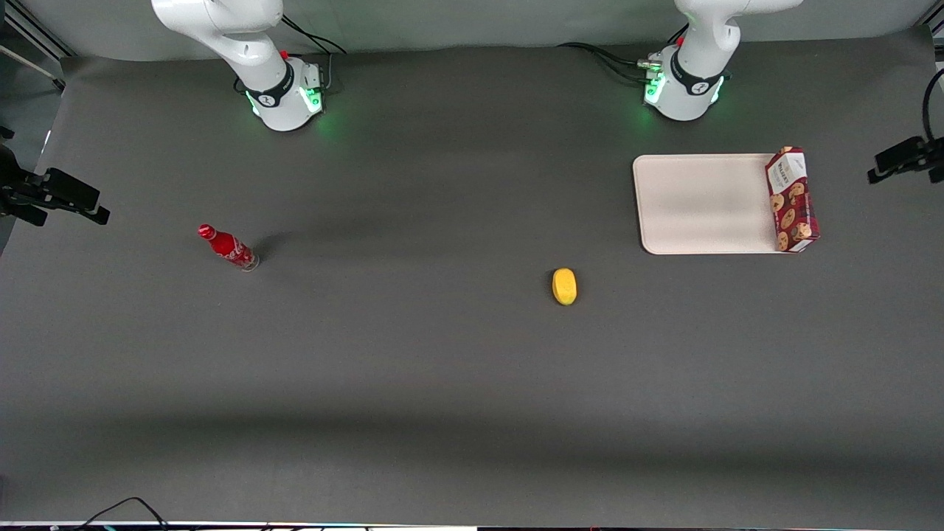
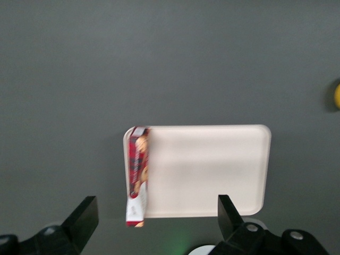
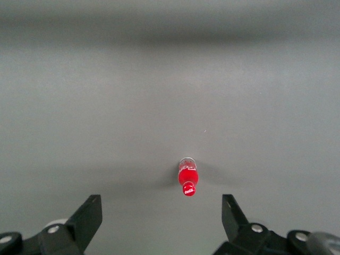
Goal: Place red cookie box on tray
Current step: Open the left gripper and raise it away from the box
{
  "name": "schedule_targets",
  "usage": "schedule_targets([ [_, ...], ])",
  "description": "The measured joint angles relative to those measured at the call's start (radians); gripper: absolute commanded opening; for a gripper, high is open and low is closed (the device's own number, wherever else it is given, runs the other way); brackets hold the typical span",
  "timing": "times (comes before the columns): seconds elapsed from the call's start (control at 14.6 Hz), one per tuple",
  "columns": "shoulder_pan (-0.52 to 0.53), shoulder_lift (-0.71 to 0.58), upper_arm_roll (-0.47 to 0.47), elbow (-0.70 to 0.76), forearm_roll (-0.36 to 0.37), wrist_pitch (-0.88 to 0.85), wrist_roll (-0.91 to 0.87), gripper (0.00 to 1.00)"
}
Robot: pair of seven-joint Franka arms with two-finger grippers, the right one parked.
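Observation:
The red cookie box (image 1: 791, 199) stands on a narrow side along the tray's edge toward the working arm's end of the table. Its white label end points toward the arm's base. The cream-white tray (image 1: 700, 206) lies flat in front of that base. In the left wrist view the box (image 2: 138, 170) runs along one short edge of the tray (image 2: 212, 170), and its label end sticks out a little past the rim. My left gripper (image 2: 156, 212) hangs high above the tray, open and empty, apart from the box. It is at the right edge of the front view.
A yellow lemon-like object (image 1: 564, 286) lies on the dark mat nearer the front camera than the tray; it also shows in the left wrist view (image 2: 337, 95). A small red bottle (image 1: 227, 246) stands toward the parked arm's end. My grippers show at the table's ends.

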Motion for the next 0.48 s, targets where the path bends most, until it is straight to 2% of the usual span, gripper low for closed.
schedule_targets([
  [0.27, -0.008, 0.082, -0.189, 0.138, -0.016, -0.048, -0.156, 1.00],
  [0.48, -0.010, 0.093, -0.214, 0.182, -0.051, -0.084, -0.174, 1.00],
])
